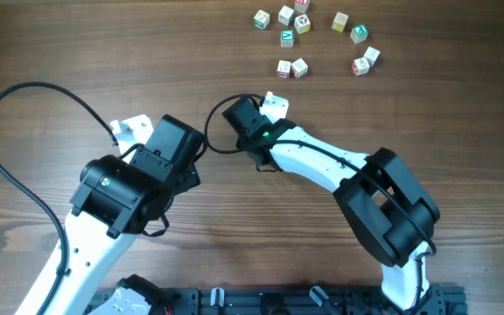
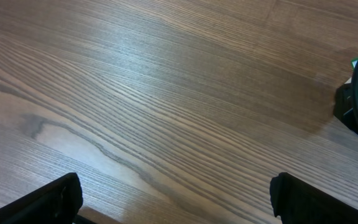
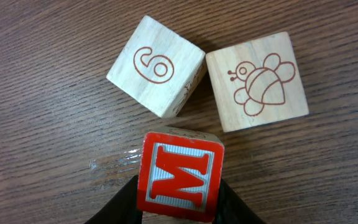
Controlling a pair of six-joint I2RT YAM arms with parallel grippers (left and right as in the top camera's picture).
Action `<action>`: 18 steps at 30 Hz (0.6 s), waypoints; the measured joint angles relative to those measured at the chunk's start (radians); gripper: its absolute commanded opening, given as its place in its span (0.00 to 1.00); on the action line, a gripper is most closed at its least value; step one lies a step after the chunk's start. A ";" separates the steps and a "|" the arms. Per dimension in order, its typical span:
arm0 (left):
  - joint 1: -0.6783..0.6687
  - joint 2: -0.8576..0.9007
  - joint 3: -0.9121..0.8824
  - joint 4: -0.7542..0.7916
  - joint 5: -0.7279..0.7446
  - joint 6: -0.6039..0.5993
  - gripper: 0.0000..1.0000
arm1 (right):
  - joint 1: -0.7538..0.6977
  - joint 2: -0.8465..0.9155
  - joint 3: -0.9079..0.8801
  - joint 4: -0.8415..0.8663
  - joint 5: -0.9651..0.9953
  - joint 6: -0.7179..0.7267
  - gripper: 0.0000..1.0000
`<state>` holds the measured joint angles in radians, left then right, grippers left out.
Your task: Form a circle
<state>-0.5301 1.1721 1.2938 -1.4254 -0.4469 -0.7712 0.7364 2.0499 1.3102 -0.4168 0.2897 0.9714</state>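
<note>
Cube M, red-bordered, is clamped between the jaws of the right hand. Whether it rests on the worktop or rides just above it cannot be told. It lies just beside, but apart from, the cube marked 6 and the bee cube. These two sit close together, and contact between them cannot be confirmed.

In the overhead view the other cubes lie in a loose, uneven cluster on the far side of the worktop, some bunched and some gapped. No closed circle exists yet.

Judged status: early to middle. Most cubes need respacing, and cube M awaits placement.

The left hand hangs fully released and empty over bare worktop, well apart from the cubes.
</note>
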 measured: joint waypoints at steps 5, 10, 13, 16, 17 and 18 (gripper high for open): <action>0.000 0.000 0.000 0.000 0.000 0.000 1.00 | 0.000 0.000 0.000 0.000 0.000 0.000 0.33; 0.000 0.000 0.000 0.000 0.000 0.000 1.00 | 0.000 0.000 0.000 0.001 0.000 0.000 0.33; 0.000 0.000 0.000 0.000 0.000 0.000 1.00 | 0.000 0.000 0.000 0.006 0.000 0.000 0.33; 0.000 0.000 0.000 0.000 0.000 0.000 1.00 | 0.000 0.000 0.000 0.008 0.000 0.000 0.33; 0.000 0.000 0.000 0.000 0.000 0.000 1.00 | 0.000 0.000 0.000 0.008 0.000 0.000 0.33; 0.000 0.000 0.000 0.000 0.000 0.000 1.00 | 0.000 0.000 0.000 0.008 0.000 0.000 0.33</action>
<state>-0.5301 1.1721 1.2938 -1.4254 -0.4469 -0.7712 0.7361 2.0499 1.3102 -0.4091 0.2901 0.9714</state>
